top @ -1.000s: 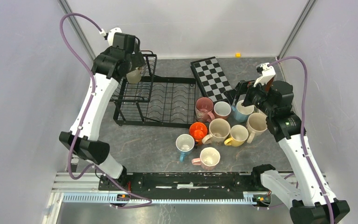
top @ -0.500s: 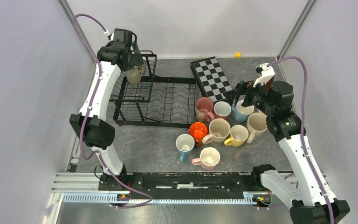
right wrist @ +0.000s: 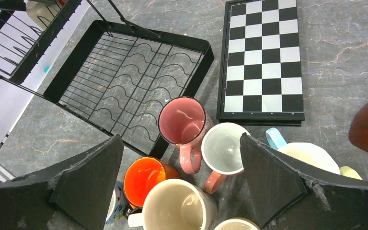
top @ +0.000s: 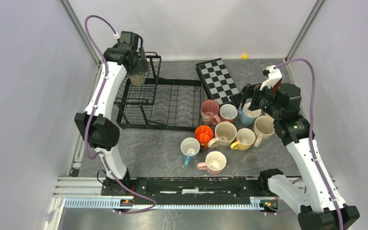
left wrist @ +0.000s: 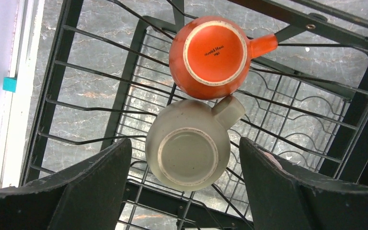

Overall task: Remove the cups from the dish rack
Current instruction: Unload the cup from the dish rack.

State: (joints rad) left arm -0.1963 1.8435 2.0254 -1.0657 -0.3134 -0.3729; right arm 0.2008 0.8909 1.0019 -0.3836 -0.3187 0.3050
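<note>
Rack (top: pixel 163 127), upper left: 2 mugs inside, inverted to drain: orange mug (left wrist: pixel 211 55), beige mug (left wrist: pixel 188 155). L claw (left wrist: pixel 184 143) apart, straddling the beige mug for pickup, not touching. R claw (right wrist: pixel 181 138) wide apart over unloaded mugs (top: pixel 225 133), centre-right of surface (top: pixel 148 148).

Rack (top: pixel 172 103) seen as black, left of centre | board (top: pixel 216 79) checked black and white, upper centre | orange mug (left wrist: pixel 211 55), beige mug (left wrist: pixel 188 148), pink mug (right wrist: pixel 182 122) noted | table (top: pixel 148 148) veined grey

Nine cups (top: pixel 225 133) cluster beside the dish rack (top: pixel 172 100).
</note>
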